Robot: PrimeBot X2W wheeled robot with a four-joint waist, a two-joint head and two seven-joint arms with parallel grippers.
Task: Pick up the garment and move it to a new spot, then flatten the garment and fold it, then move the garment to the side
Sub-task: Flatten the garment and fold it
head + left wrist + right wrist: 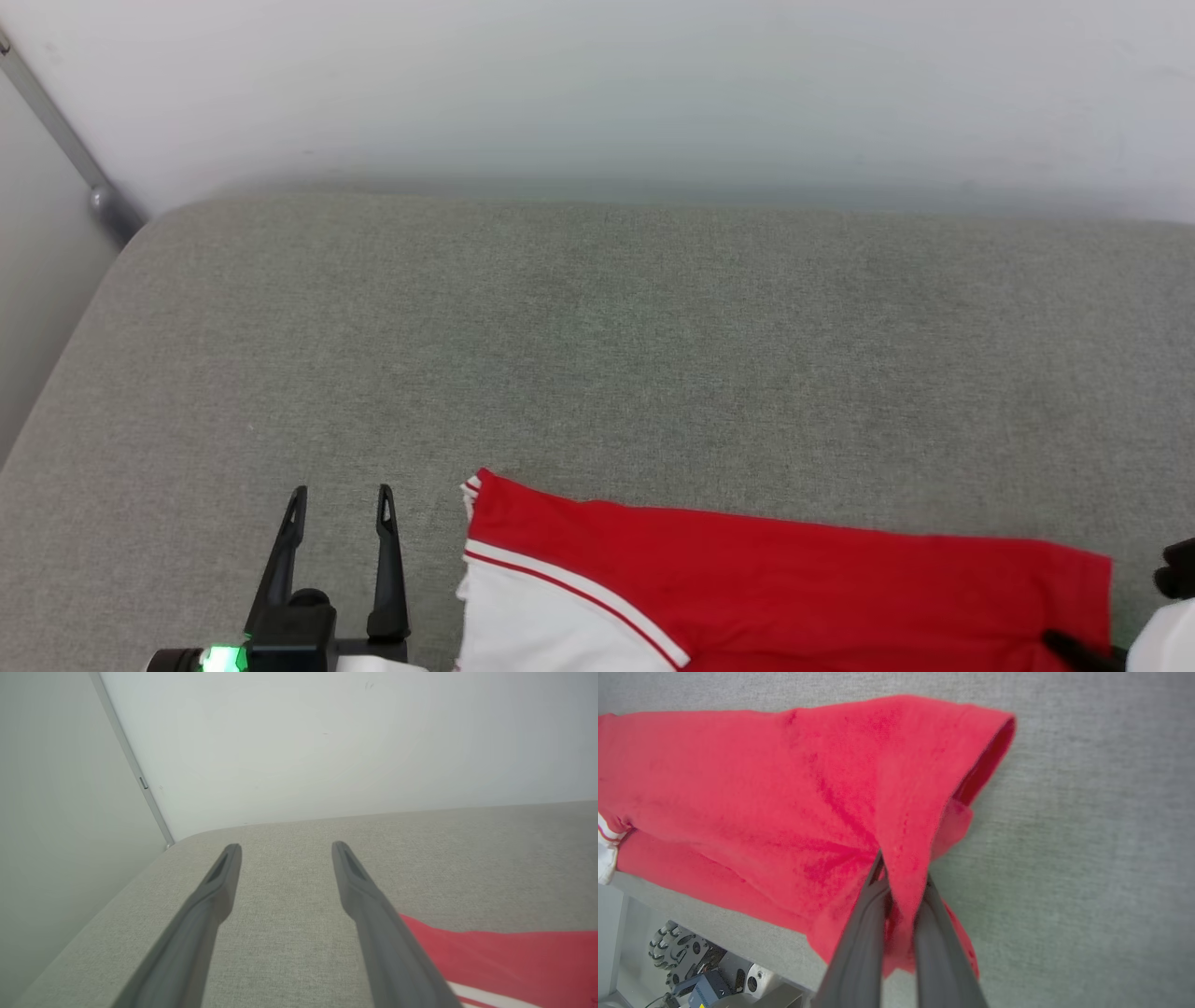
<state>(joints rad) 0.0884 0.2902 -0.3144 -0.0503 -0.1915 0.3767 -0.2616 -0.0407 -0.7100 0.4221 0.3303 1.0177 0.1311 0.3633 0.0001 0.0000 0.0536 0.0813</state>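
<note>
Item one, the garment: we record a red shirt lying along the near edge of a grey fabric cushion, running from the middle of the head view to its lower right. Its white sleeve, trimmed with red and white stripes, lies at the left end. The red body spreads to the right, mostly flat, and no lettering can be made out. Item two, the left gripper: its fingers stand apart and hold nothing, over bare cushion just to the left of the sleeve and clear of the cloth. A green light glows at its wrist. In its own wrist view we see the same spread fingers with the red cloth beside the right-hand one. Item three, the right gripper: it is clamped on a pinch of red cloth near the hem corner, and the fabric is drawn up into a ridge between the fingers. One of its dark fingers lies at the garment's lower right corner in the head view. Item four, surroundings: a white wall behind the cushion, a grey metal strip at the upper left, and a wheel of the robot's base below the cushion's edge.
</note>
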